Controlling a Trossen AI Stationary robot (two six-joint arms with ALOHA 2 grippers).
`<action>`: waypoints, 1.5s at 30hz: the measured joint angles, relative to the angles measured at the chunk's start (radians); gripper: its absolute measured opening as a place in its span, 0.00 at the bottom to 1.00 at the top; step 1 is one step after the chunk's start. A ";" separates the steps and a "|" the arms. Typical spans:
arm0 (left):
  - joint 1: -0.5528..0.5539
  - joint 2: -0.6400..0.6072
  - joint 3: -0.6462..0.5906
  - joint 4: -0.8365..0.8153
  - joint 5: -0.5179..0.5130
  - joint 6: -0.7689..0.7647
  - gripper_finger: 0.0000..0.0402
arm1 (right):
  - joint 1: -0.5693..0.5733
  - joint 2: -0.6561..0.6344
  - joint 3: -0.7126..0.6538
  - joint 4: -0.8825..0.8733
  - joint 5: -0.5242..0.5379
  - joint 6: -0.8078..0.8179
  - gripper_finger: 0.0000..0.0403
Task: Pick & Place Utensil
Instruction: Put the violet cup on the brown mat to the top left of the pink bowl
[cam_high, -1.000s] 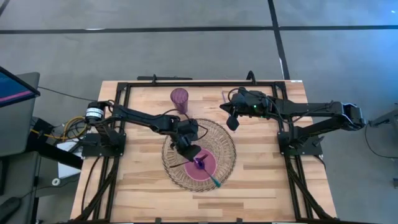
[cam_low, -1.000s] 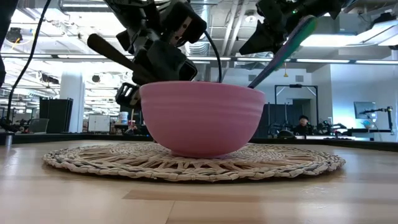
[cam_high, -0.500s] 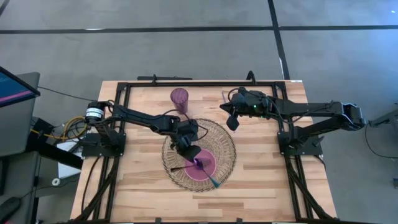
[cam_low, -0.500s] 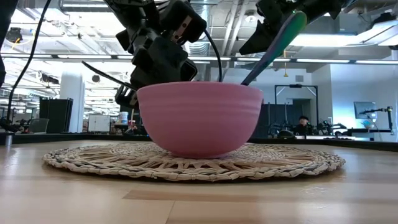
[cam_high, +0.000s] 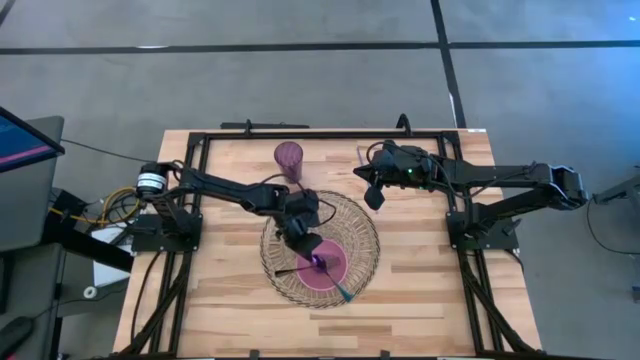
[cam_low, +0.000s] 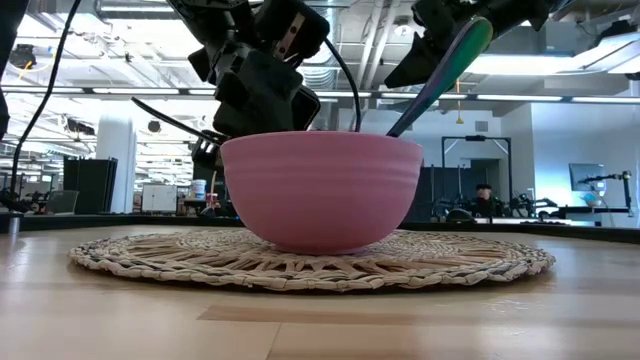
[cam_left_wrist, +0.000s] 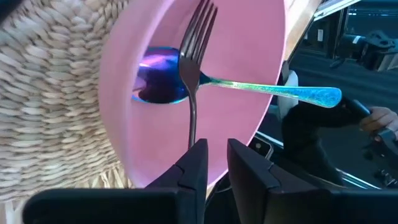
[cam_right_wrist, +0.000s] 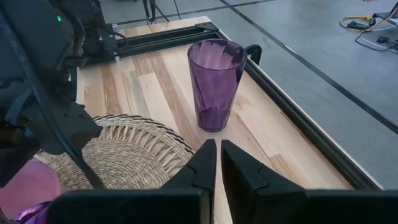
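At centre frame in the high view, the left end effector (cam_high: 303, 243) hovers part open over the pink bowl (cam_high: 326, 266), where a fork rests beside a spoon (cam_left_wrist: 249, 88); the right end effector (cam_high: 374, 196), pressed together, hovers upper right.

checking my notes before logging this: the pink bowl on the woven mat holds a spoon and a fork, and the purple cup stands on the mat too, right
Not quite. The purple plastic cup stands on the bare wooden table, off the round woven mat, as the high view shows. The pink bowl on the mat does hold the iridescent spoon and dark metal fork.
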 joint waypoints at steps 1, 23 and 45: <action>0.001 -0.004 0.000 -0.001 -0.001 0.000 0.14 | 0.000 0.000 0.000 0.000 0.000 0.000 0.04; 0.196 -0.458 0.000 0.003 -0.269 0.471 0.07 | -0.001 0.000 0.000 0.000 0.000 0.000 0.04; 0.291 -0.478 -0.071 -0.022 -0.330 0.632 0.22 | -0.023 0.002 0.000 0.000 0.005 0.000 0.09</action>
